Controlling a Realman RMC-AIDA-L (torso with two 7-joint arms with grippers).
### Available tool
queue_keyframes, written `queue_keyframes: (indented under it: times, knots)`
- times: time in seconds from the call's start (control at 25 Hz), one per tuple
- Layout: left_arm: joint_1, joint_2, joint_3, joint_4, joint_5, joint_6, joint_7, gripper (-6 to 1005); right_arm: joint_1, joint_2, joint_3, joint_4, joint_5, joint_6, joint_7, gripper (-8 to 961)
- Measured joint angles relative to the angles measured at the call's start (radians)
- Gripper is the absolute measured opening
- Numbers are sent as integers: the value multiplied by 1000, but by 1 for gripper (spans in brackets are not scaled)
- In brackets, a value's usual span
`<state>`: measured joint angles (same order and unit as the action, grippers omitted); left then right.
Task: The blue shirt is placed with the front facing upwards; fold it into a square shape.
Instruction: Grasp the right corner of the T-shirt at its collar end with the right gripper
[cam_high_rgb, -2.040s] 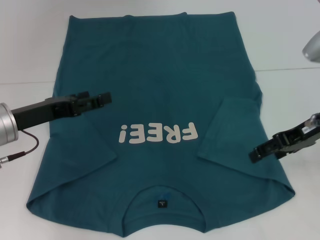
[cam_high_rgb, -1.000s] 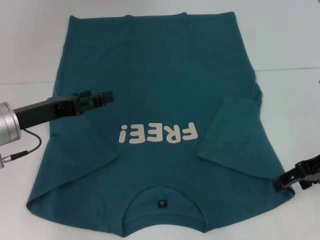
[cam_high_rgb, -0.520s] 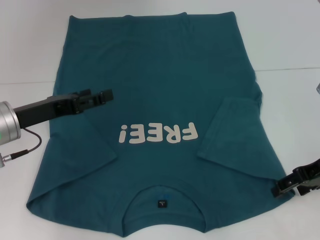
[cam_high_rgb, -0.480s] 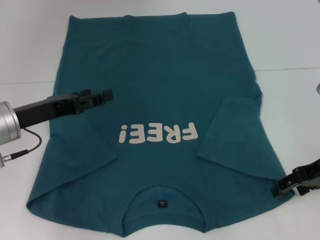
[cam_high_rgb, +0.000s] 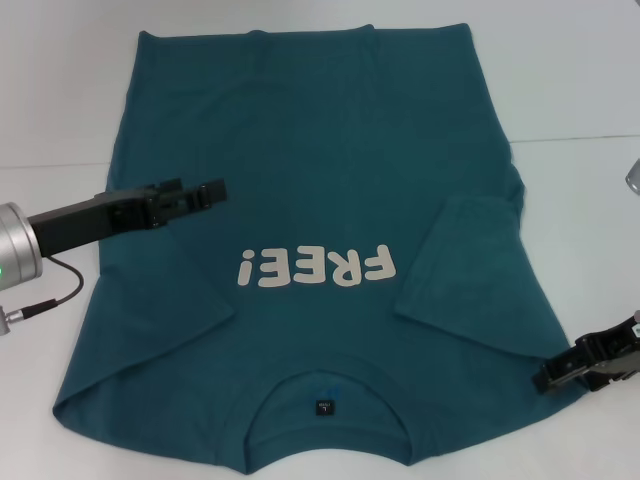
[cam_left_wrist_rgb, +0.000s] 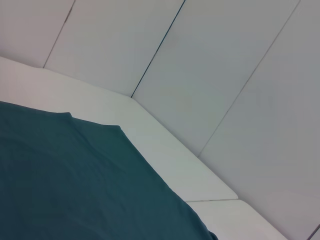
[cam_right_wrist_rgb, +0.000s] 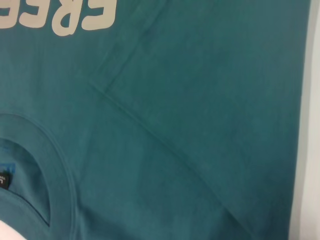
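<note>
1. One blue shirt (cam_high_rgb: 320, 180) lies flat, front up, on the white table (cam_high_rgb: 60, 90), neckline (cam_high_rgb: 325, 400) nearest the robot, and both sleeves are folded in over the body.
2. Its off-white "FREE!" print (cam_high_rgb: 312, 267) sits just off the left gripper (cam_high_rgb: 205, 194) fingertips, towards the right.
3. Left gripper hovers over the shirt's left side; its fingers are open and hold nothing.
4. Right gripper (cam_high_rgb: 552, 375) is at the shirt's right shoulder edge; whether its fingers pinch the cloth cannot be told.

Left pincer (cam_high_rgb: 212, 190) extended inward; right pincer (cam_high_rgb: 552, 377) low.
</note>
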<state>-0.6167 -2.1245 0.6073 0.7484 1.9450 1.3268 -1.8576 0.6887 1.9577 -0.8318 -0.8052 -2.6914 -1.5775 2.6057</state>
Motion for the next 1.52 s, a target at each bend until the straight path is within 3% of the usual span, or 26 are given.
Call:
queue_keyframes:
  times: [0.52, 1.24, 1.52]
  knots:
    - [2, 0, -3, 0, -1, 0, 2, 905, -2, 24, 42, 6, 14, 37, -11, 920]
    - [4, 0, -5, 0, -2, -4, 9, 904, 6, 26, 52, 53, 95, 78, -28, 879]
    - [0, 1, -4, -17, -1, -15, 11, 904, -3, 14, 58, 48, 92, 76, -25, 872]
